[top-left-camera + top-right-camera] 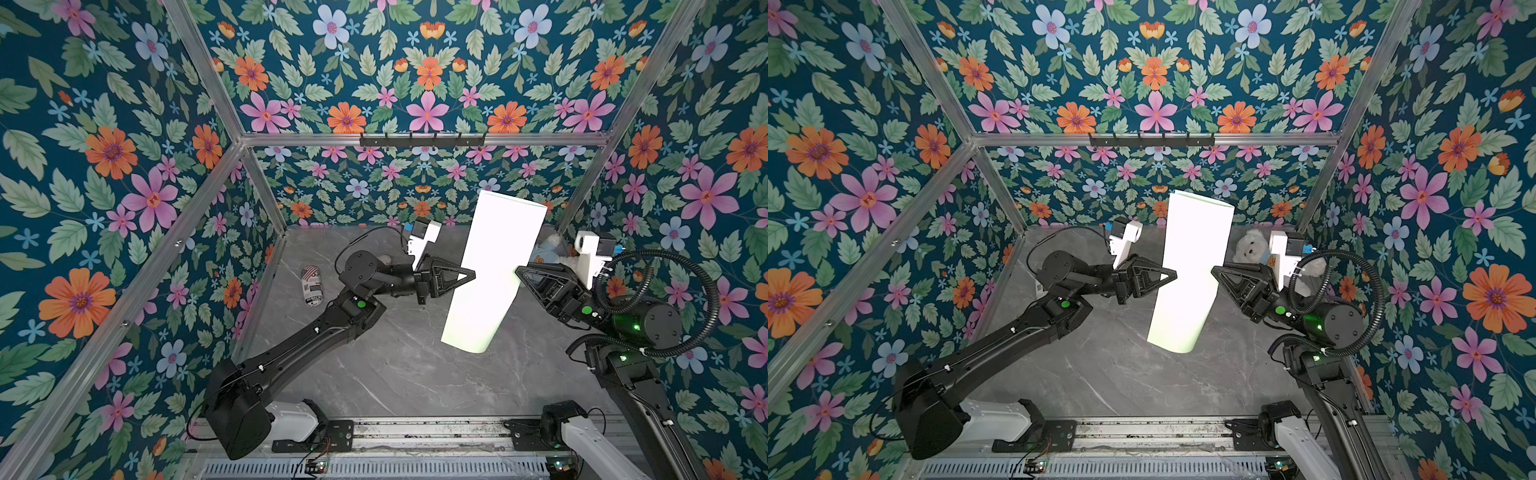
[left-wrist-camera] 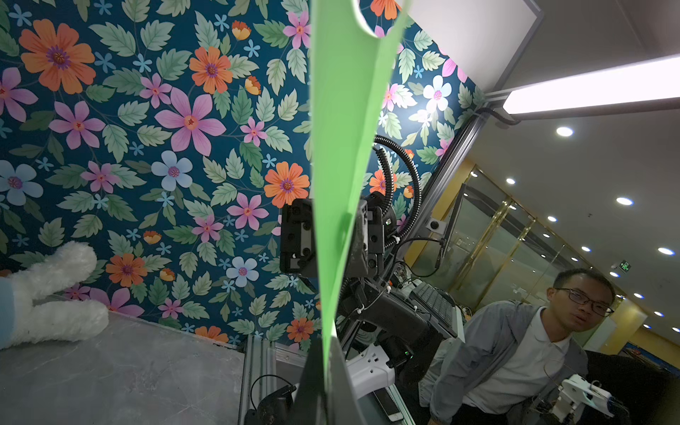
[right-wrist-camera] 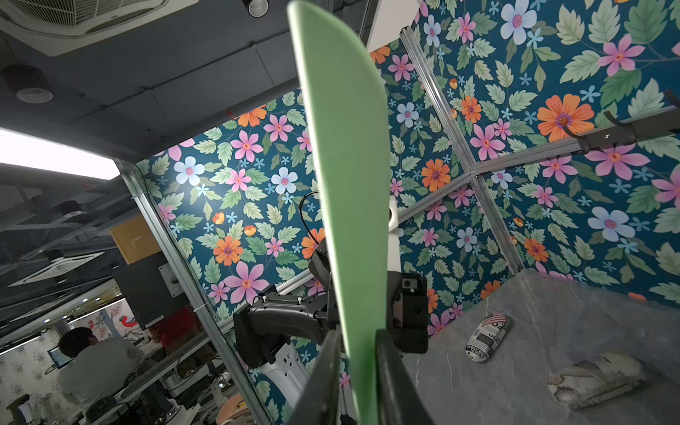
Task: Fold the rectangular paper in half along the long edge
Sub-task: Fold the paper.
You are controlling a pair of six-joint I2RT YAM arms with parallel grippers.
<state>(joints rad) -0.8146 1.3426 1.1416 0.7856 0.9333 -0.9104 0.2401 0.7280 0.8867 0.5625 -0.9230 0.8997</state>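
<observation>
The left gripper (image 1: 473,275) is squeezed tight on one long side of the rectangular paper (image 1: 494,266). In the left wrist view, its dark fingers (image 2: 312,386) pinch the green sheet. The sheet looks bent over on itself, with two layers that meet at the fingers and open up farther away.

The right gripper (image 1: 518,272) comes from the other side and faces the left one, with the paper between them. In the right wrist view, its fingers (image 3: 323,375) sit close against both faces of the sheet, so it looks like a pinch too.

The paper is up in the air over the middle of the grey table (image 1: 395,374). It leans, with its long way running from front to back. The bright light makes it look almost white in both top views.

A white teddy bear (image 1: 1250,249) sits in the far right corner, just behind the right gripper. A little printed pouch (image 1: 312,286) lies on the left side of the table, past the left arm. Flower walls (image 1: 104,166) stand all around. Outside, a man with glasses (image 2: 533,342) shows in the left wrist view.
</observation>
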